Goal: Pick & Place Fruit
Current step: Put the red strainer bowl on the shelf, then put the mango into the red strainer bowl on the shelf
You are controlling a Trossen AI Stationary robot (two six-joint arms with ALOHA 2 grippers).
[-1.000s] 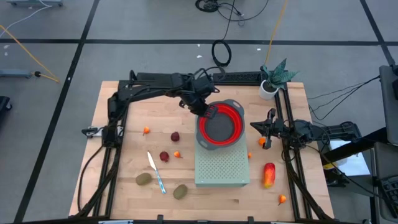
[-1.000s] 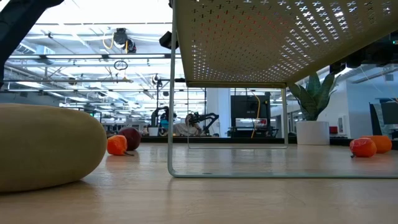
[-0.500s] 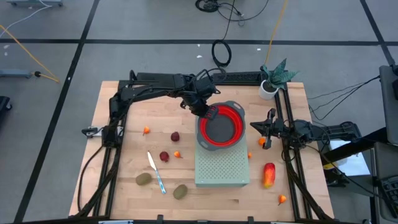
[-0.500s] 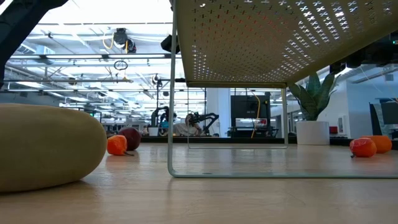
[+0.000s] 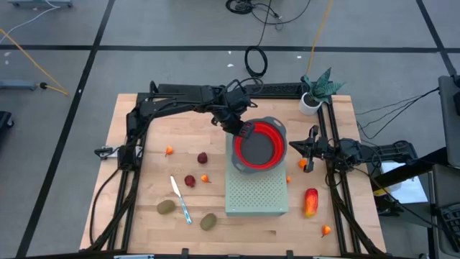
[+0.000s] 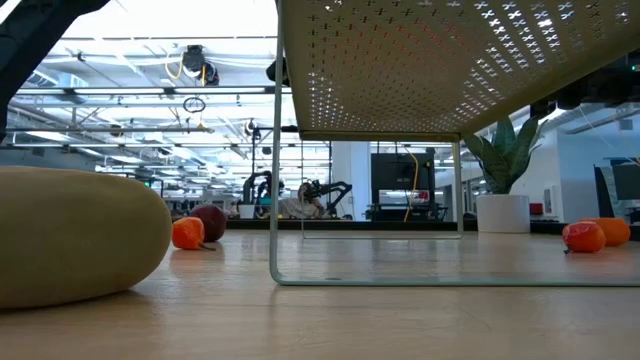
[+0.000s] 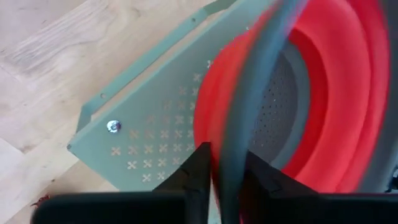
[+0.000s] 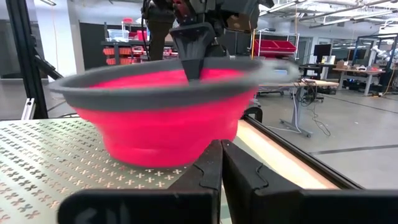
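Grey rim of the red bowl (image 7: pixel 292 99) is sitting pinched between the left tool's (image 7: pixel 225 163) fingers in the left wrist view; overhead, that detail is too small to read. The left arm is reaching across the desk (image 5: pixel 144 223) to the bowl on the perforated stand (image 5: pixel 256 193). The right tool (image 5: pixel 307 146), fingers together, is waiting beside the stand. Fruit is lying on the wood: one red-orange piece (image 5: pixel 310 202), two brown-green ovals (image 5: pixel 167 207), two dark red balls (image 5: pixel 203 157), several tiny orange balls (image 5: pixel 169 151).
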